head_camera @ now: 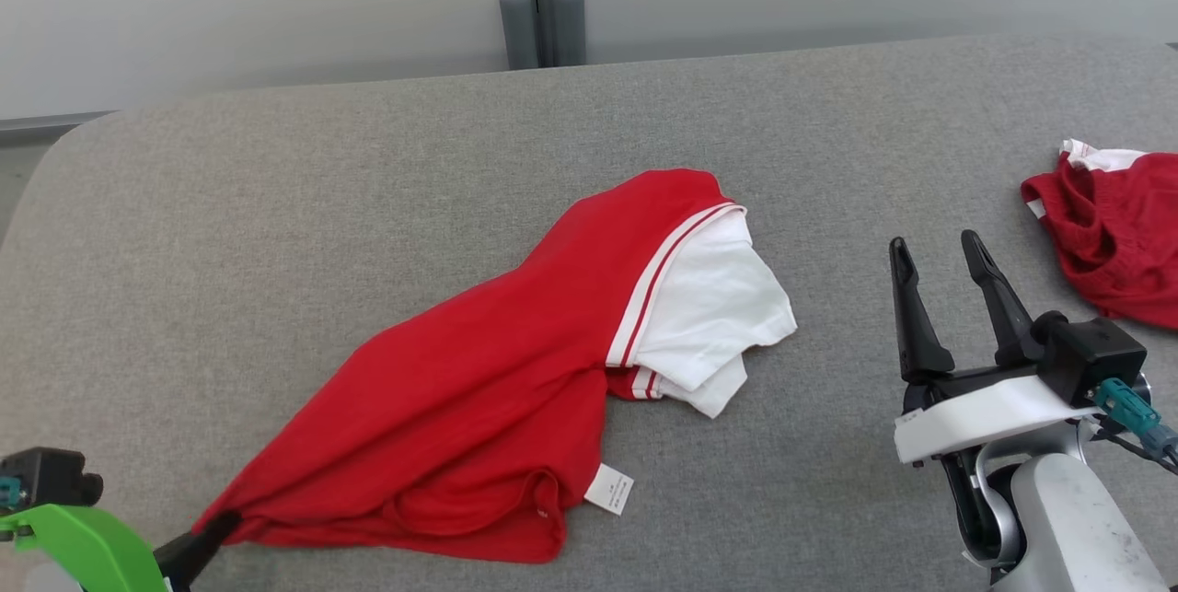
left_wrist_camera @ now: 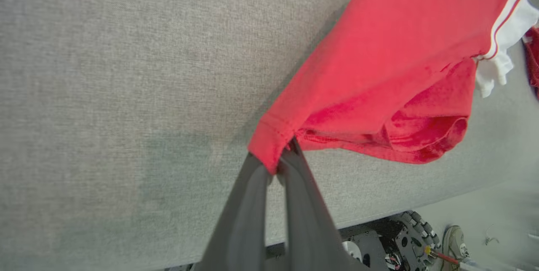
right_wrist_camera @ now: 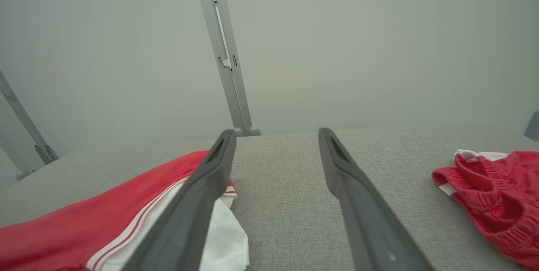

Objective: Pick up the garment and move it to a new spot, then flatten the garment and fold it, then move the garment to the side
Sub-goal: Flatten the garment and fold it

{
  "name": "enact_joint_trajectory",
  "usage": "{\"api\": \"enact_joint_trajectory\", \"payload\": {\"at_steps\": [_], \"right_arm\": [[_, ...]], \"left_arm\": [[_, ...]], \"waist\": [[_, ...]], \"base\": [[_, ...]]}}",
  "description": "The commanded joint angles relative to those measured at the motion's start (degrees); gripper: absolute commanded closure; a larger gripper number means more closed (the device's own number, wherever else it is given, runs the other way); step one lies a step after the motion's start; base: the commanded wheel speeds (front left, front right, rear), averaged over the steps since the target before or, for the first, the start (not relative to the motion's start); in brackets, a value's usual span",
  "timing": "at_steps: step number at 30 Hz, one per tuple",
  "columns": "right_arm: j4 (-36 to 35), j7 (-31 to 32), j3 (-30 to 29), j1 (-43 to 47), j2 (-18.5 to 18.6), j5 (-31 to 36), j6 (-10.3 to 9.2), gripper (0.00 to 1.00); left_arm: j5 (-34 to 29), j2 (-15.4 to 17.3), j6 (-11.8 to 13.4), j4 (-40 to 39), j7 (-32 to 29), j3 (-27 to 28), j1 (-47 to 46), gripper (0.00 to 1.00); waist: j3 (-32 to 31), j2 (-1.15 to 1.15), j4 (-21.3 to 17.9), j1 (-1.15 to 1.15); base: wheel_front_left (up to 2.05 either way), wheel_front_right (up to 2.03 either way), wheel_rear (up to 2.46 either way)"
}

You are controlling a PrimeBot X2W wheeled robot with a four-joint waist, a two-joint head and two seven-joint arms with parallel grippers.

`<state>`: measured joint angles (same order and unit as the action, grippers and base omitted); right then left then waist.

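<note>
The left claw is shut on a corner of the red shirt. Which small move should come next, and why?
Probably open the left claw, to let go of the red shirt. It is shut on the hem corner, while the rest lies crumpled on the gray surface. The right claw is open, apart from the white sleeve, so it holds nothing.

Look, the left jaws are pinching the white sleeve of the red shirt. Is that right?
Not quite. The left jaws are pinching a red corner of the shirt, at its hem, not the white sleeve. The left wrist view shows it: the sleeve lies at the shirt's far end, away from the jaws.
</note>
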<state>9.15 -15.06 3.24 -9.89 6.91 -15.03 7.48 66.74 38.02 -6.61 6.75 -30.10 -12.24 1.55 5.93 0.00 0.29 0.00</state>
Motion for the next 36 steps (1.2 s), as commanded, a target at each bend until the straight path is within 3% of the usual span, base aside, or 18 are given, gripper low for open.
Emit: {"api": "enact_joint_trajectory", "payload": {"at_steps": [1,5,10,14,19,27,29,36], "right_arm": [[0.1,-0.2,0.1,-0.2,0.2,-0.3,0.02,0.00],[0.5,-0.2,0.1,0.2,0.1,-0.1,0.03,0.00],[0.8,-0.2,-0.4,0.9,0.1,-0.1,0.02,0.00],[1.0,-0.2,-0.4,1.4,-0.2,-0.3,0.02,0.00],[1.3,-0.2,-0.2,1.4,-0.4,-0.2,0.02,0.00],[2.3,-0.2,0.4,1.7,0.2,-0.7,0.02,0.00],[2.5,-0.2,0.6,1.7,0.4,-0.6,0.03,0.00],[4.2,-0.2,1.9,0.6,1.5,-1.1,0.03,0.00]], "left_arm": [[0.2,-0.4,-0.4,0.9,0.0,-0.4,0.2,0.00],[-1.9,-0.5,-0.5,1.4,2.8,-0.9,-0.4,0.00],[-6.0,0.8,-0.1,-4.0,9.0,0.9,1.3,0.00],[-12.3,1.3,4.0,-9.7,17.7,4.5,2.8,0.00],[-19.6,-2.0,9.9,-14.6,27.0,5.9,4.7,0.00],[-29.5,-13.0,20.3,-13.3,43.1,5.9,5.4,0.00],[-30.9,-16.4,20.5,-12.2,44.3,4.4,4.7,0.00],[-36.0,-18.7,18.2,-8.2,45.3,1.7,2.6,0.00]], "waist": [[-0.2,0.00,-0.1,0.00],[-0.7,0.00,0.1,0.00],[-1.5,0.00,1.1,0.00],[-2.2,0.00,2.0,0.00],[-2.6,0.00,2.6,0.00],[-2.9,0.00,3.6,0.00],[-3.1,0.00,3.9,0.00],[-3.5,0.00,5.6,0.00]], "base": [[0.00,0.00,0.00],[0.00,0.00,0.00],[0.00,0.00,0.00],[0.00,0.00,0.00],[0.00,0.00,0.00],[0.00,0.00,0.00],[0.00,0.00,0.00],[0.00,0.00,0.00]]}}
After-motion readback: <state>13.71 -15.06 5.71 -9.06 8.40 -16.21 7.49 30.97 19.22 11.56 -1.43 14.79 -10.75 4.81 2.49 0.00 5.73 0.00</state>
